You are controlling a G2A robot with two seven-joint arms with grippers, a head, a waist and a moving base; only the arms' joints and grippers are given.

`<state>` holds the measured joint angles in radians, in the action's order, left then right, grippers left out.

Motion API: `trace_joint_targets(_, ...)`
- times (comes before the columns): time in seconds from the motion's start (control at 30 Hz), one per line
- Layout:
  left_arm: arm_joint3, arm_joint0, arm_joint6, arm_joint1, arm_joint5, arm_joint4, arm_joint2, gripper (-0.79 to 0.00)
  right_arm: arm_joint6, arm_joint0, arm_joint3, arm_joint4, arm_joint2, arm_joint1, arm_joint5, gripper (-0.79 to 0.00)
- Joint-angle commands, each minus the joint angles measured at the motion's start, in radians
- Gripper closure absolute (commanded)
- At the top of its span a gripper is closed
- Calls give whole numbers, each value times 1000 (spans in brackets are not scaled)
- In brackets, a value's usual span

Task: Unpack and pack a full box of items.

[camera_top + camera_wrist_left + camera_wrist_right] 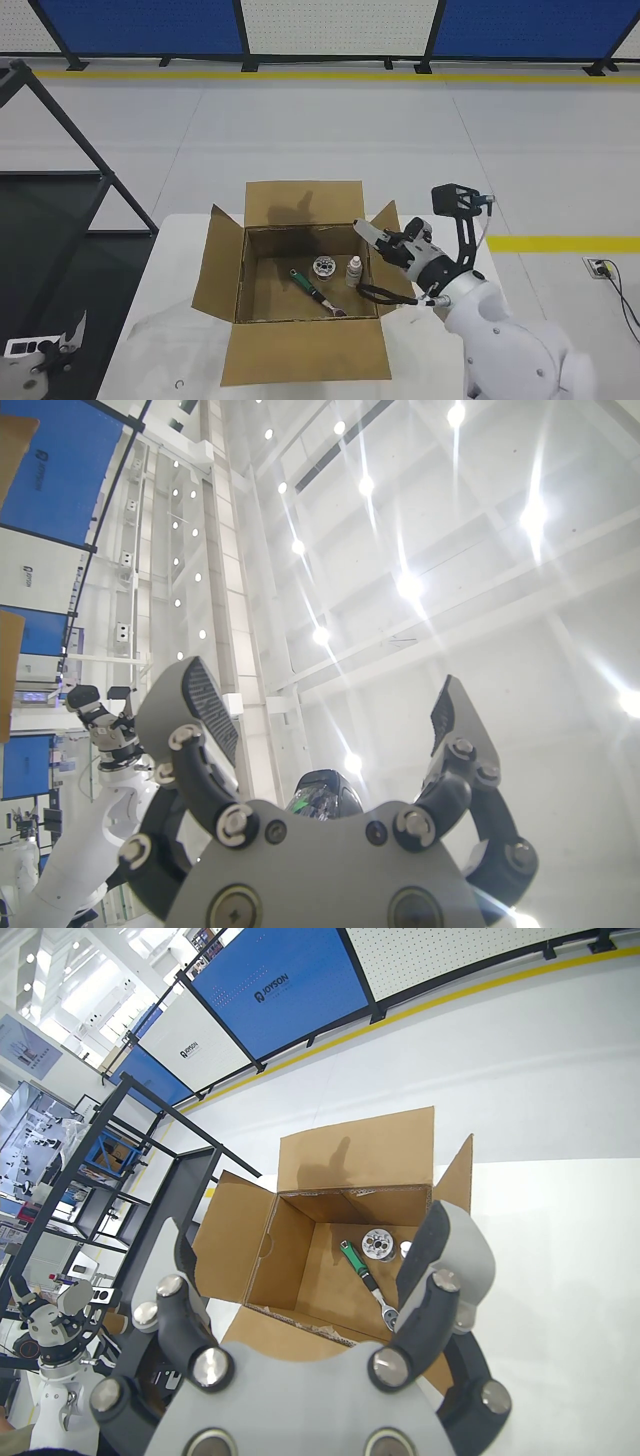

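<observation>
An open cardboard box (220, 265) stands on the white table (160, 310), all flaps folded out. On its floor lie a green-handled ratchet wrench (312, 290), a round metal part (324, 266) and a small white bottle (354, 270); the right wrist view shows the ratchet wrench (362, 1273), the metal part (377, 1244) and the bottle's cap (406, 1248). My right gripper (366, 234) hangs open and empty over the box's right flap, above the bottle. My left gripper (330, 715) is open and empty, pointing up at the ceiling, low off the table's left front corner (62, 338).
A black metal shelf frame (60, 130) stands left of the table. Blue and white partition panels (340, 25) line the back behind a yellow floor line. Bare table top lies on both sides of the box.
</observation>
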<state>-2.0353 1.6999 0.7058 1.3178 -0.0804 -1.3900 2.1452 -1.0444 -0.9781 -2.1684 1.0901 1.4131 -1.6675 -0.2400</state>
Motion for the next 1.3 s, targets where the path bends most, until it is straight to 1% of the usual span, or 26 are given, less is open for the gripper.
trace_joint_targets(0.0, 0, 0, 0, 0, 0, 0, 0, -785, 0, 0, 0, 0, 0, 0, 0, -785)
trace_joint_targets(0.2, 0, 0, 0, 0, 0, 0, 0, -785, 0, 0, 0, 0, 0, 0, 0, -785)
trace_joint_targets(0.27, 0, 0, 0, 0, 0, 0, 0, -785, 34, -21, 10, -21, 14, 1, -9, -785)
trace_joint_targets(0.33, -1, -5, -36, -2, -19, 18, -6, -785, 45, -33, 21, -49, 42, 3, -39, -785)
trace_joint_targets(0.4, 0, -28, -80, -5, -34, 39, -12, -785, 32, -36, 29, -79, 70, 5, -62, -785)
trace_joint_targets(0.5, 15, -76, -128, -15, -94, 80, -18, -785, -3, -36, 34, -125, 112, 11, -80, -785)
trace_joint_targets(0.6, 51, -135, -122, -30, -196, 129, -33, -785, -31, -43, 51, -171, 156, 18, -103, -785)
trace_joint_targets(0.7, 102, -206, -119, -46, -258, 212, -49, -785, -69, -40, 85, -201, 199, 26, -124, -785)
trace_joint_targets(0.77, 153, -260, -122, -54, -247, 268, -72, -785, -71, -37, 111, -224, 219, 28, -161, -785)
trace_joint_targets(0.9, 234, -327, -134, -62, -241, 335, -129, -785, -71, -41, 153, -265, 224, 35, -171, -785)
trace_joint_targets(1.0, 253, -338, -178, -64, -246, 359, -154, -785, -67, -45, 177, -302, 215, 39, -171, -785)
trace_joint_targets(1.07, 253, -338, -178, -64, -246, 359, -154, -785, -51, -45, 182, -290, 211, 41, -189, -785)
trace_joint_targets(1.27, 253, -338, -178, -64, -246, 359, -154, -785, -51, -45, 182, -290, 211, 41, -189, -785)
